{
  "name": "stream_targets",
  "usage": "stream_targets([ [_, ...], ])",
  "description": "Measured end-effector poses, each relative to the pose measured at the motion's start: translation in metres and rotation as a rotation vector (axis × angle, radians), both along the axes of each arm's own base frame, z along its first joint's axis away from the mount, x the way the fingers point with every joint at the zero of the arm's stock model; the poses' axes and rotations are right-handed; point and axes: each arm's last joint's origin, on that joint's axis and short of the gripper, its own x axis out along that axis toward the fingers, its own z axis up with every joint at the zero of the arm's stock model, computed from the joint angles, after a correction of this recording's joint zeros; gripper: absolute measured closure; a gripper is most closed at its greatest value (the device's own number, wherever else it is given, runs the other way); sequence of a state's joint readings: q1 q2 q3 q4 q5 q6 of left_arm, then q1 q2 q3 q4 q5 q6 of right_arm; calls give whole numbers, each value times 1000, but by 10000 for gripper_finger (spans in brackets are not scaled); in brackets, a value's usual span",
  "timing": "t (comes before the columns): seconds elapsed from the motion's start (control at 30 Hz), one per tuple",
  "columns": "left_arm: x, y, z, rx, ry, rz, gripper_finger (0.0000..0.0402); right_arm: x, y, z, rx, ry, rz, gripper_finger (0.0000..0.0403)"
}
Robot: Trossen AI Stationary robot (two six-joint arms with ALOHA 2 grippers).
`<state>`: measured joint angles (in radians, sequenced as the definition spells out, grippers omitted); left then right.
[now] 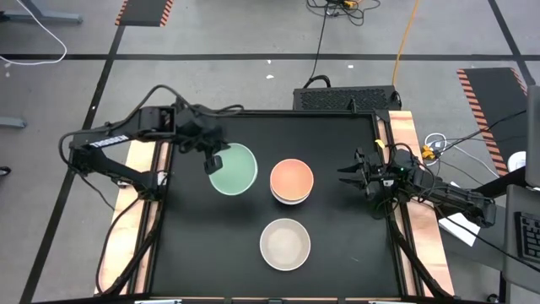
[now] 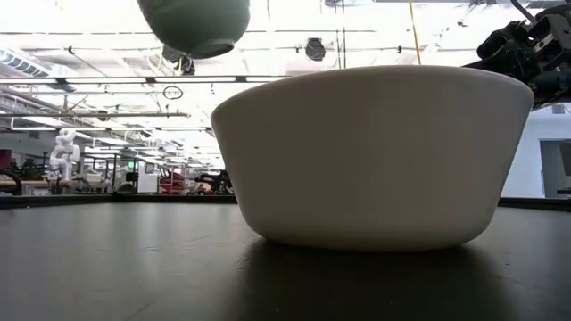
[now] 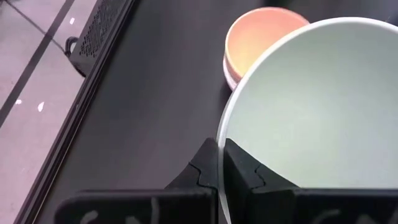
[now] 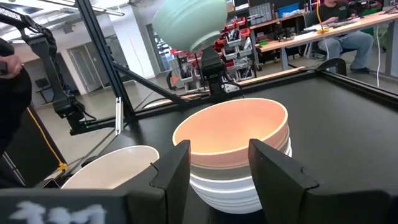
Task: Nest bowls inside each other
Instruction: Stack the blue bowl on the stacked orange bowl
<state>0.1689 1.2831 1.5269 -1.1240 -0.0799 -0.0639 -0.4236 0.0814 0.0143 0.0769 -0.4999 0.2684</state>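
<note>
A mint green bowl (image 1: 235, 170) hangs in the air at the table's left-centre, high in the low view (image 2: 194, 25), with my left gripper (image 1: 214, 161) shut on it. To its right, a salmon-orange bowl (image 1: 292, 178) sits nested on top of a stack of paler bowls (image 4: 230, 186). A cream-beige bowl (image 1: 285, 243) rests on its base near the front edge. My right gripper (image 4: 217, 168) stands open and level at the table's right side, facing the stack and touching nothing. My left gripper holds the mint green bowl by its rim (image 3: 219, 140) on the side toward the table's left. One finger (image 3: 249, 177) is inside the bowl and the other is outside the wall. The fingers slant down from the left. The bowl is lifted clear of the table, opening upward.
The black tabletop (image 1: 202, 245) has wooden rails along its left and right sides (image 1: 139, 211). A dark box (image 1: 346, 98) sits just behind the far edge. Bare table lies in the near-left and far-right areas.
</note>
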Motion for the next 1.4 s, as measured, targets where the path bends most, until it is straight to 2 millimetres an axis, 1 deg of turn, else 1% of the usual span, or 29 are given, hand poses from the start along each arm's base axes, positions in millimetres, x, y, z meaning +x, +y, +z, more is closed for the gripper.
stream_targets([
  [0.17,7,4,-6,-5,31,10,397,0,0,0,3,0,0,248],
  [0.33,19,5,-16,-18,72,2,397,0,0,0,4,1,0,248],
  [0.43,30,7,-20,-30,58,-22,397,0,0,0,4,1,0,248],
  [0.53,41,12,-27,-43,90,-34,397,0,0,0,2,1,0,248],
  [0.63,53,17,-30,-39,100,-33,395,0,0,0,1,0,0,248],
  [0.77,70,20,-23,-38,77,-73,397,0,0,0,1,1,0,248],
  [1.03,111,26,-8,-35,4,-155,397,0,0,0,0,1,0,248],
  [1.2,135,30,-5,-41,-19,-204,397,0,0,0,0,0,0,248],
  [1.4,154,33,-5,-44,-27,-235,397,0,0,0,-4,0,0,248],
])
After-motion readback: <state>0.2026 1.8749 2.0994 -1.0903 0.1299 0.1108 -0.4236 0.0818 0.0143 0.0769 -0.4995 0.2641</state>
